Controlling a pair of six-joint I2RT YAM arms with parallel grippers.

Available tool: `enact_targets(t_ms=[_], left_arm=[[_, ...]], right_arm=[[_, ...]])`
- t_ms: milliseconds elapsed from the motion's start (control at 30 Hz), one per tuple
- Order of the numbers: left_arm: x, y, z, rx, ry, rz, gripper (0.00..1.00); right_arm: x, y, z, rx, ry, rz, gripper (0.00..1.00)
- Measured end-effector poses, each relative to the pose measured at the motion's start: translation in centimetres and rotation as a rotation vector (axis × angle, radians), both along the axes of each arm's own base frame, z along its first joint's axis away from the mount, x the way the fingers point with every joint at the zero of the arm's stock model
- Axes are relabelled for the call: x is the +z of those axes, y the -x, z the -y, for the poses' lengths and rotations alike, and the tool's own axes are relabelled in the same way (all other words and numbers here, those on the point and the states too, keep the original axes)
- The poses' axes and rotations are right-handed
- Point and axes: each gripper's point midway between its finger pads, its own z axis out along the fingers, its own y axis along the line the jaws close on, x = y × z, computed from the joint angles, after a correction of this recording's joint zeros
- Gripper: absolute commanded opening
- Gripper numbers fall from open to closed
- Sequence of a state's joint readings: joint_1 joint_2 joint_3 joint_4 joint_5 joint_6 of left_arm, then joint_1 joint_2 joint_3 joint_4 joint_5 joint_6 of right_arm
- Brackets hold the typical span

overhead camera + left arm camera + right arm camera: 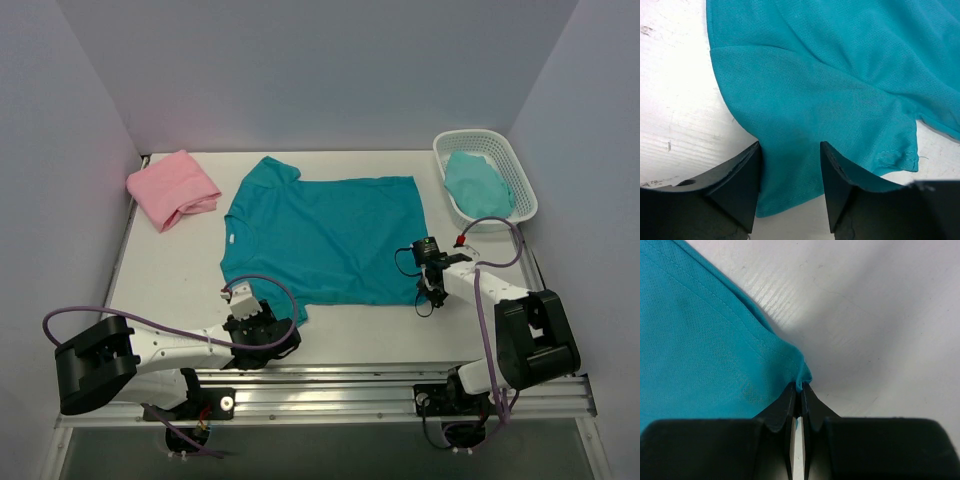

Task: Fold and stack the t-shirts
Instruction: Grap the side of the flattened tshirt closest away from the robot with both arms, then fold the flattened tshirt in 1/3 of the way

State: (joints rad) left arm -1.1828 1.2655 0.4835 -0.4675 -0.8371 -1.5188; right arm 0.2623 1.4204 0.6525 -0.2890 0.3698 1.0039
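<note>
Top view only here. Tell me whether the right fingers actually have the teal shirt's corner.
Observer: Yes. The right fingers are shut on the teal shirt, pinching its hem corner at their tips.
Operator: Now report the left side.
Observer: The left fingers stand apart. The sleeve lies between them, not clamped.
Operator: Say how deep the cloth sits.
Observer: The sleeve's edge reaches well into the gap, past the fingertips toward the wrist.
</note>
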Motion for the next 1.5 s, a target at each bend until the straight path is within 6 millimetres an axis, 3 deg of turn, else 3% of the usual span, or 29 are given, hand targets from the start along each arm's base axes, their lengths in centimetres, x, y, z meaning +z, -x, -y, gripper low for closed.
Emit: enact_targets(t_ms=[67,100,167,433,667,733,900,1233,1500], left_arm=[[-0.2,0.0,0.3,0.0,0.0,0.0,0.28],[-0.3,0.0,0.6,0.001,0.007,0.002,0.12],[-0.5,0.2,0.9,-0.002,0.016,-0.001,0.03],[0.9,1.8,1.7,-0.045,0.01,-0.063,0.02],[8.4,2.4,1.8,-0.084,0.151,-0.01,0.02],[9.6,2.4,1.2,-0.086,0.173,0.009,0.02],[9.5,2.6,-1.0,-0.067,0.11,0.006,0.02],[9.6,2.5,-3.3,-0.024,0.101,0.011,0.02],[11.3,0.3,-5.6,0.043,0.146,0.081,0.02]], right_arm=[[0.0,0.0,0.0,0.004,0.001,0.001,0.0],[0.0,-0.1,0.0,0.006,0.002,0.001,0.0],[0.0,-0.1,0.0,0.008,0.003,0.001,0.0],[0.2,0.2,0.0,0.009,0.002,-0.004,0.0],[1.7,1.4,0.3,0.01,0.0,-0.007,0.0],[2.4,1.4,0.4,0.01,-0.001,0.004,0.0],[3.5,0.9,0.5,0.003,0.007,0.029,0.0],[4.2,0.6,1.7,-0.038,0.022,0.034,0.0],[4.5,-0.9,2.0,-0.053,0.009,0.034,0.0]])
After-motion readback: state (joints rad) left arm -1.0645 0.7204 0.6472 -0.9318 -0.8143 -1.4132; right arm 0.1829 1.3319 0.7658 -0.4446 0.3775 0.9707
